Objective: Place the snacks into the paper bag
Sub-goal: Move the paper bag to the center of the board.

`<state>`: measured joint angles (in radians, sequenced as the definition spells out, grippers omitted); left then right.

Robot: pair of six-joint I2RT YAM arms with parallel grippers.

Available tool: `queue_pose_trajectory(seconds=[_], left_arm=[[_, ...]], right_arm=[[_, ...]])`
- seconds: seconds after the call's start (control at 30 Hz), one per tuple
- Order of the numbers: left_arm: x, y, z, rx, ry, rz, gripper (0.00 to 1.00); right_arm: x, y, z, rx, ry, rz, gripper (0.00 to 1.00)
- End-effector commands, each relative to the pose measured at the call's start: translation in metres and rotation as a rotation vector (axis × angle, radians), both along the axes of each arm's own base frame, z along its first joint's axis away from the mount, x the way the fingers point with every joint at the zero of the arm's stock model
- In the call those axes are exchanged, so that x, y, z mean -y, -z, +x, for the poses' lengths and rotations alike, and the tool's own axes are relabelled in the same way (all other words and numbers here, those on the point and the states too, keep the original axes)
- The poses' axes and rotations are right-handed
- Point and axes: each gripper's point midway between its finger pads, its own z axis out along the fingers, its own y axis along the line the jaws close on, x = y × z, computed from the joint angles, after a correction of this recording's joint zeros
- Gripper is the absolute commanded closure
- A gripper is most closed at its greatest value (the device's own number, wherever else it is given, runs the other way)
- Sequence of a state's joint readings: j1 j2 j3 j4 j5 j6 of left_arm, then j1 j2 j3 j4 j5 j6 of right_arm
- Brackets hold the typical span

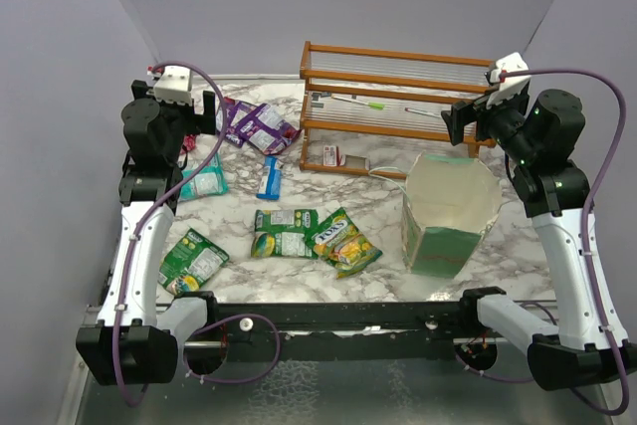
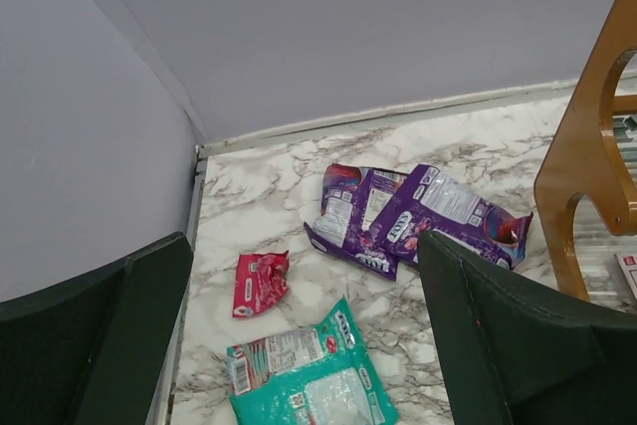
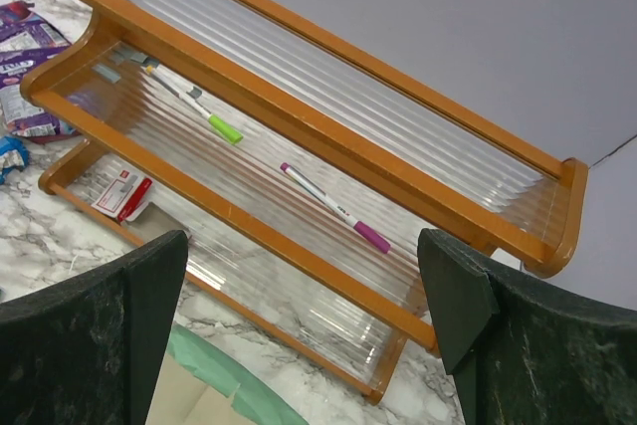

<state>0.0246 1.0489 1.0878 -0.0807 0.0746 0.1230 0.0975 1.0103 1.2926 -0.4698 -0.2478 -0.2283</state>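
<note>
Marble worktop [image 1: 299,281] between grey walls: left jaws gape wide, empty, above purple packets [image 2: 438,206] by the far-left corner; right jaws, also wide, face the wooden slatted rack [image 3: 557,211]. Upright pale-green paper bag [image 1: 443,246] stands near the right edge; green-and-yellow packets [image 1: 284,231] lie mid-worktop, open room around.

Teal packet [image 2: 309,377] cut by bottom edge, paper bag [image 3: 214,373] only a rim corner

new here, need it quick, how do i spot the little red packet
From the wooden rack at the back, go left past the purple packets toward the left wall. The red packet lies on the marble there, between them and the teal packet. It is the only red one, and smaller than its neighbours.
</note>
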Motion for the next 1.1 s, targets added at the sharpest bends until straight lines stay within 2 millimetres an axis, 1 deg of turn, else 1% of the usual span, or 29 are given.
queue_pose_trajectory(seconds=[0.0,0.17,0.3,0.4,0.5,0.63,0.93,1.0,1.07], left_arm=[[-0.001,-0.01,-0.001,0.047,-0.001,0.012,0.01],[-0.003,-0.005,-0.004,0.033,-0.011,0.023,0.01],[-0.007,-0.001,-0.006,0.018,-0.028,0.042,0.01],[-0.008,0.004,-0.007,0.005,-0.029,0.053,0.01],[-0.005,0.007,-0.007,-0.004,-0.012,0.066,0.01],[-0.004,0.012,-0.006,-0.028,0.002,0.08,0.01],[-0.002,0.034,-0.006,-0.104,0.024,0.104,0.01],[-0.002,0.04,-0.007,-0.124,0.034,0.126,0.01],[-0.003,0.046,-0.009,-0.147,0.035,0.133,0.01]], right_arm=[[0.002,-0.002,0.003,0.012,0.023,0.006,0.01],[0.004,0.004,0.003,-0.01,0.03,-0.014,0.01],[0.006,0.004,0.002,-0.016,0.036,-0.02,0.01],[0.003,0.007,-0.001,-0.033,0.013,-0.039,0.01],[-0.002,0.016,-0.006,-0.078,-0.035,-0.071,0.01],[-0.007,0.029,-0.017,-0.135,-0.094,-0.109,0.01],[-0.007,0.042,-0.052,-0.183,-0.189,-0.241,0.01],[-0.005,0.048,-0.061,-0.205,-0.212,-0.285,0.01],[0.0,0.054,-0.064,-0.22,-0.21,-0.334,0.01]])
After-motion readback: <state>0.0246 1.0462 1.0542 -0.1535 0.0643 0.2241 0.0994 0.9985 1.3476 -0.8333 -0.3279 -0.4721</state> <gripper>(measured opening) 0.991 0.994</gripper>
